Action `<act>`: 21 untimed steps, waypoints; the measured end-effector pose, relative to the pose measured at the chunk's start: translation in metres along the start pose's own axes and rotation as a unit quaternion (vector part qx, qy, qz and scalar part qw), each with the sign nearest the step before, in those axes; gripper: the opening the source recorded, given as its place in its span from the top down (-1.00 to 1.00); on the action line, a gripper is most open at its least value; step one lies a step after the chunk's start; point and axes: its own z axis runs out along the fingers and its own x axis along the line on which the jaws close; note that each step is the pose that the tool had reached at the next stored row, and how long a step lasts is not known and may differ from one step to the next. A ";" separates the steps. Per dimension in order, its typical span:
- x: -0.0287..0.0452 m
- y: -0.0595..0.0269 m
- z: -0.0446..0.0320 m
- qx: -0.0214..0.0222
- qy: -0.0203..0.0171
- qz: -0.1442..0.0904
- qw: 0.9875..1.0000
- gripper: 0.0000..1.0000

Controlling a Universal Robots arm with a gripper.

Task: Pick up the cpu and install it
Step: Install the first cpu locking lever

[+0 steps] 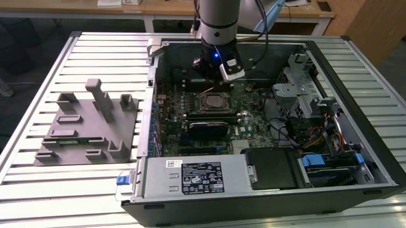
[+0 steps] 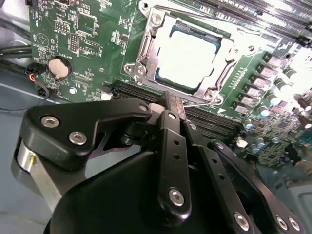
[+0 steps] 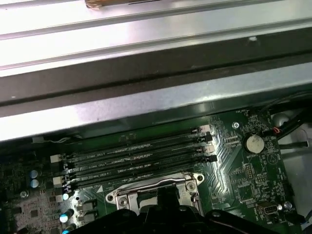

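Note:
The cpu [image 2: 187, 58] lies flat in the motherboard socket [image 2: 146, 53], its silvery-white top bright inside the metal frame, whose load plate lies closed. In the second wrist view my gripper [image 2: 168, 102] hangs just above the memory slots [image 2: 209, 122] beside the socket. Its black fingers [image 2: 171, 141] are pressed together with nothing between them. In the exterior view the gripper [image 1: 214, 78] is inside the open computer case, just behind the socket [image 1: 212, 101]. The socket frame [image 3: 153, 187] and memory slots [image 3: 141, 156] appear in the first wrist view.
A grey tray [image 1: 82, 128] with upright fixtures sits on the slatted table at the exterior view's left. In the case are a power supply [image 1: 190, 175], a black heatsink [image 1: 206, 127], drive bays and cables [image 1: 317, 133], and a coin battery [image 2: 59, 67]. The case wall [image 3: 146, 97] is close by.

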 end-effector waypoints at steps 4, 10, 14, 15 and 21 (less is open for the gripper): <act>0.0010 0.0035 0.0025 0.001 -0.003 0.007 1.000 0.79; 0.0023 0.0079 0.0067 0.002 -0.009 0.018 1.000 0.79; 0.0036 0.0128 0.0094 0.002 -0.013 0.022 1.000 0.79; 0.0038 0.0132 0.0101 0.002 -0.014 0.023 1.000 0.79; 0.0044 0.0144 0.0137 0.004 -0.028 0.029 0.999 0.79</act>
